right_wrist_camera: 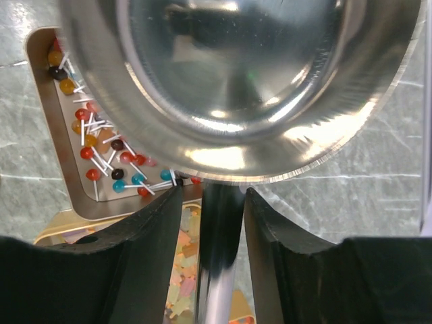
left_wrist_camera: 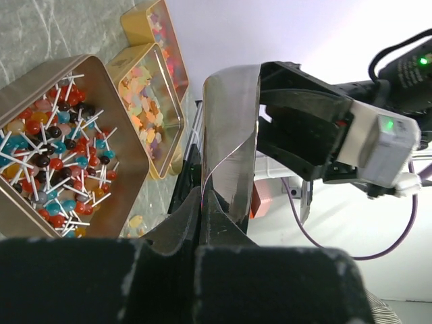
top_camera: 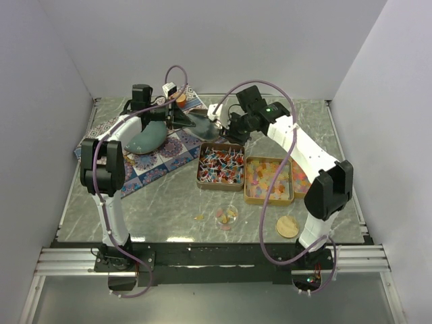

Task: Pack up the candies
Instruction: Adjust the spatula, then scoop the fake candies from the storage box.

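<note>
Steel scoop (right_wrist_camera: 270, 81): hold level between left gripper (left_wrist_camera: 202, 197) (pinched shut on its rim) and right gripper (right_wrist_camera: 212, 194), closing about the handle; lower toward candies (top_camera: 221, 165) in gold tins (top_camera: 268, 201) below.

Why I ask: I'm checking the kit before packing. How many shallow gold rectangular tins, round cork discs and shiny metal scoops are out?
Shallow gold rectangular tins: 3
Round cork disc: 1
Shiny metal scoop: 1
Total: 5
</note>
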